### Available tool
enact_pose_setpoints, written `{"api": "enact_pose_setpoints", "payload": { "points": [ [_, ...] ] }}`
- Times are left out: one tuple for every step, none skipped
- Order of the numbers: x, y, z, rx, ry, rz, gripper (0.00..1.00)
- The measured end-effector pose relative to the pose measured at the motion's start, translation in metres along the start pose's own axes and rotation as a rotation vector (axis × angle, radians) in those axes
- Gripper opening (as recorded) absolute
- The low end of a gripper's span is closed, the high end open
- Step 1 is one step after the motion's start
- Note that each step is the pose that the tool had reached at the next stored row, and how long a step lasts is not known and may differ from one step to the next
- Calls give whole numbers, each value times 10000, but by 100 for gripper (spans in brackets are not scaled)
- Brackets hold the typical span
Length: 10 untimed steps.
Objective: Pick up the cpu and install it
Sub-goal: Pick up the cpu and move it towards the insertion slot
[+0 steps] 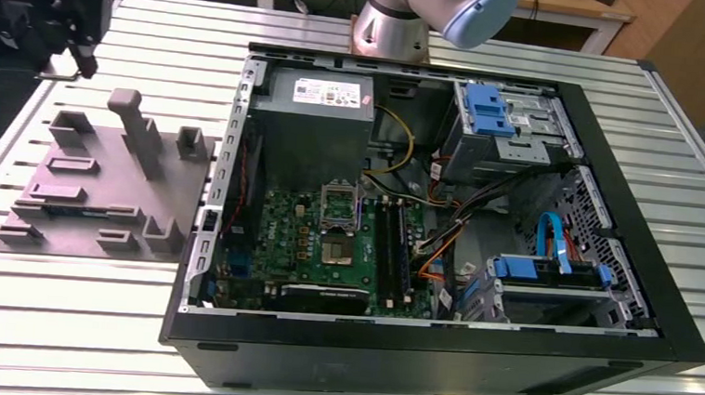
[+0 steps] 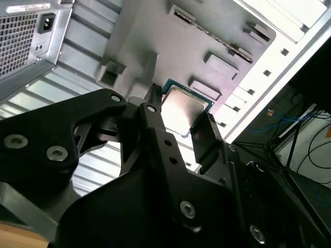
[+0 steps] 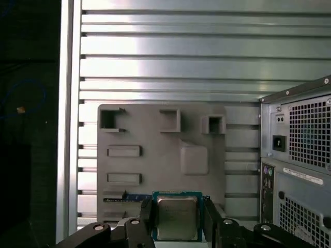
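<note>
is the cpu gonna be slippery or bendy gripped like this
Probably stiff: the cpu sits flat and unbent between the jaws of the gripper. Possibly slippery: its metal top looks smooth and shiny, and the jaws meet just its thin edges. Likely light, being small and thin.

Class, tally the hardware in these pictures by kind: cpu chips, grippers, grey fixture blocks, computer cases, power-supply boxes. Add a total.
cpu: 1
gripper: 1
grey fixture block: 1
computer case: 1
power-supply box: 1
Total: 5
</note>
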State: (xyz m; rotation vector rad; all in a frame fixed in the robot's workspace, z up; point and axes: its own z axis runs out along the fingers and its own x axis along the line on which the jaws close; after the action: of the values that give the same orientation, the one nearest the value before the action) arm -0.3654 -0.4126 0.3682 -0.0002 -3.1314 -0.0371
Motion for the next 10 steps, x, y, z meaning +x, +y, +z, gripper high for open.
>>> {"api": "enact_pose_setpoints", "payload": {
  "points": [
    [-38,0,0,0,0,-1,47],
    [-67,0,-2,1,0,-1,47],
    [-83,1,-11,0,1,-1,47],
    [-93,2,-29,2,2,1,47],
    [-102,3,-48,1,2,4,47],
    [-110,4,-75,0,0,8,47],
    [-117,5,-108,0,-1,14,47],
    [-123,6,-142,0,0,20,47],
    [-129,7,-176,0,0,27,47],
    [-141,7,-198,0,0,33,47]
  ]
}}
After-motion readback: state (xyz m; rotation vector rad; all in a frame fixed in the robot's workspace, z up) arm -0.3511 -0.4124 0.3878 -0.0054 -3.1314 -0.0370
